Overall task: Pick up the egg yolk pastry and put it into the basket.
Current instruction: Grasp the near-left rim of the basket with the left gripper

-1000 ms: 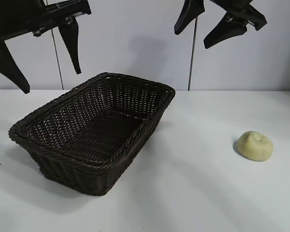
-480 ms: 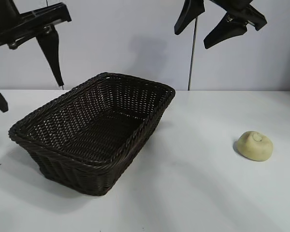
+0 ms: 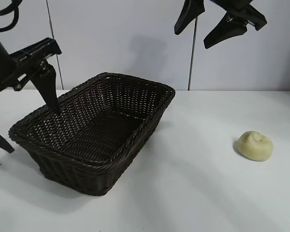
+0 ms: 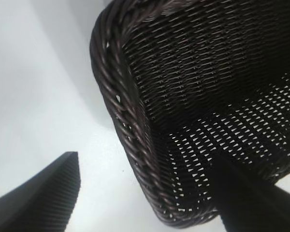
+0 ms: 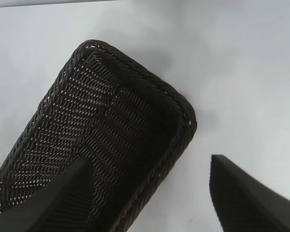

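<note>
The egg yolk pastry (image 3: 254, 145) is a small pale yellow domed bun lying on the white table at the right, well apart from the basket. The basket (image 3: 96, 130) is dark woven wicker and stands empty at the left centre. It also shows in the left wrist view (image 4: 198, 72) and the right wrist view (image 5: 101, 121). My left gripper (image 3: 33, 130) is open and empty, low at the basket's left end. The braided rim lies between its fingers in the left wrist view (image 4: 145, 157). My right gripper (image 3: 191, 39) is open and empty, high above the table behind the basket's far right corner, and shows in the right wrist view (image 5: 150, 158).
The white table (image 3: 193, 193) extends around the basket and the pastry. A pale wall (image 3: 135, 38) with vertical seams stands behind the table.
My left gripper has come down and moved left, from above the basket's left side to its left rim. The right gripper, basket and pastry have not moved.
</note>
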